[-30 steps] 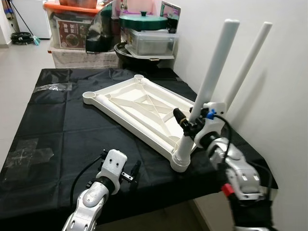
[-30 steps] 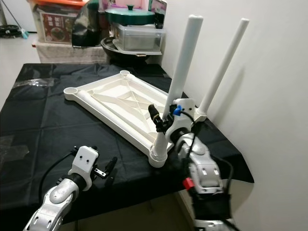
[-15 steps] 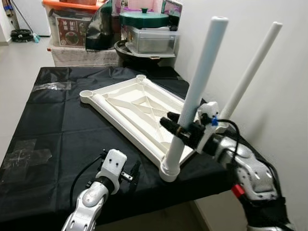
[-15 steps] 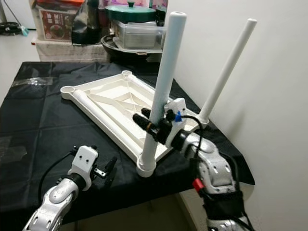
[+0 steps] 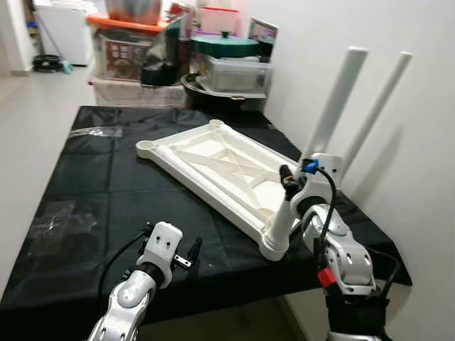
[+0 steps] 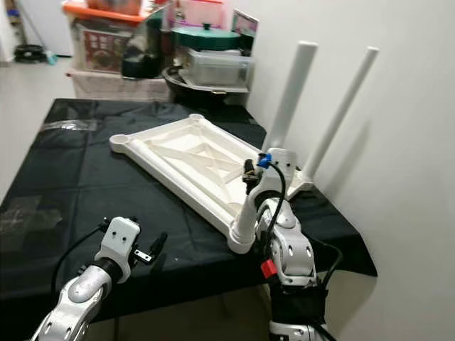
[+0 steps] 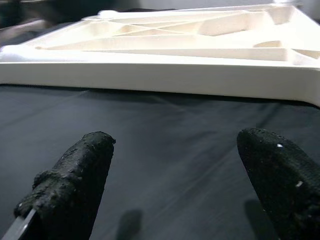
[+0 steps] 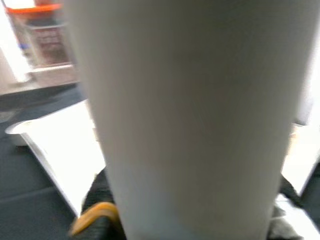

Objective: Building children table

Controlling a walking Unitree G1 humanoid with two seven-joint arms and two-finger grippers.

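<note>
Right hand (image 5: 287, 186) clasping leg (image 5: 318, 145) standing in near corner socket of upturned tabletop (image 5: 213, 160) lying on counter (image 5: 85, 185). Left hand (image 7: 175, 185) hovering spread wide, holding nothing, near tabletop edge.

White children's table, upside down, two legs fitted

The white plastic tabletop (image 5: 213, 167) lies underside up on the black cloth, its cross-braced ribs showing. A white tubular near leg (image 5: 318, 145) stands in the near corner socket, leaning slightly. A second far leg (image 5: 373, 106) rises from the corner by the wall. Two corner sockets (image 5: 147, 147) at the far end stand open.
</note>
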